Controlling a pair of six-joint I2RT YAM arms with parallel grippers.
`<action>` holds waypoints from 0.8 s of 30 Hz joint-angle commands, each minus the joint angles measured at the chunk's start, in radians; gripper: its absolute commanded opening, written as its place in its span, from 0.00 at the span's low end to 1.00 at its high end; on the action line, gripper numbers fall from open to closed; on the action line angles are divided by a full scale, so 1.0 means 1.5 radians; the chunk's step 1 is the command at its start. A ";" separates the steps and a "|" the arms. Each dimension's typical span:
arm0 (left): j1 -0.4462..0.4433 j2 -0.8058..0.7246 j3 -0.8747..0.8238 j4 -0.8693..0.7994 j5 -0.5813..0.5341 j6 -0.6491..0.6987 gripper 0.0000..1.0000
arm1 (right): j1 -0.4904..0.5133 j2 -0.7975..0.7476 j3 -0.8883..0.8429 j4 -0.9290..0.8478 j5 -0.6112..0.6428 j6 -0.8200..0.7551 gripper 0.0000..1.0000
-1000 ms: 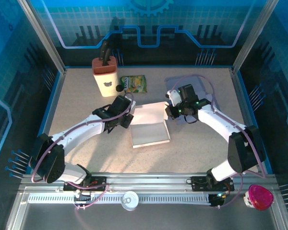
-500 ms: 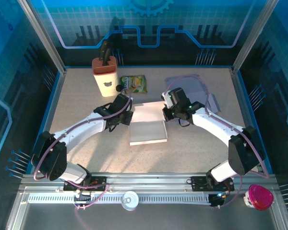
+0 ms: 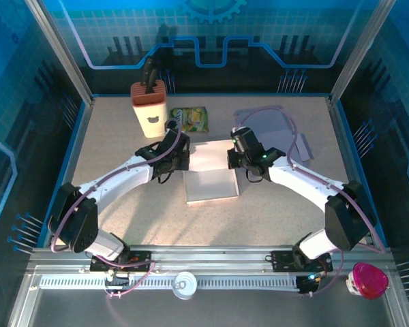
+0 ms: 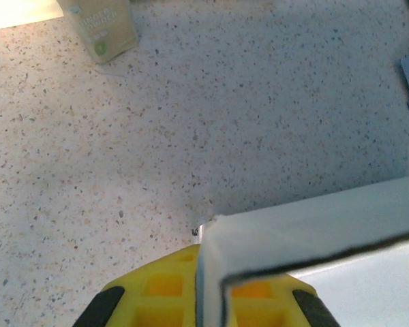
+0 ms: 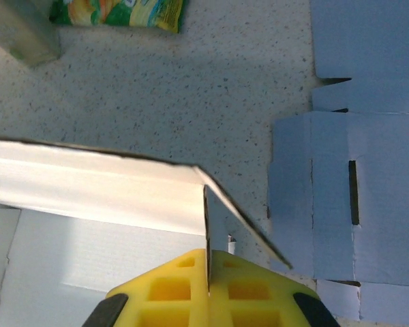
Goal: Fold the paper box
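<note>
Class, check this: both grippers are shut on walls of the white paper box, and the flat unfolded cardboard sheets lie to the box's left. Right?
Not quite. The flat unfolded cardboard sheets lie to the right of the white paper box, as the top external view shows. The left gripper and right gripper are indeed shut on its walls.

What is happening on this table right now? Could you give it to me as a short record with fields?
Job: folding a white paper box
Box state: partly built, back wall raised, base flat on the table
Left fingers: shut on the box's left corner wall
Right fingers: shut on the box's right side flap
Spare cardboard: flat blue-grey sheets on the table to the right of the box
Other items: green snack packet, cream holder with an orange top
</note>
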 commanded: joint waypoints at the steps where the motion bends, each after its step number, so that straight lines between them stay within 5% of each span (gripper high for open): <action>1: -0.002 0.020 0.042 0.066 -0.010 -0.020 0.00 | 0.022 0.024 0.029 0.056 -0.009 0.049 0.00; 6: -0.001 0.018 0.008 0.158 -0.023 0.004 0.00 | 0.029 0.031 0.001 0.120 -0.001 0.061 0.00; 16: -0.001 -0.062 -0.190 0.426 0.066 0.026 0.00 | 0.077 -0.027 -0.118 0.277 0.052 0.054 0.00; 24: -0.006 -0.100 -0.283 0.531 0.109 0.032 0.00 | 0.118 -0.051 -0.218 0.383 0.111 0.031 0.00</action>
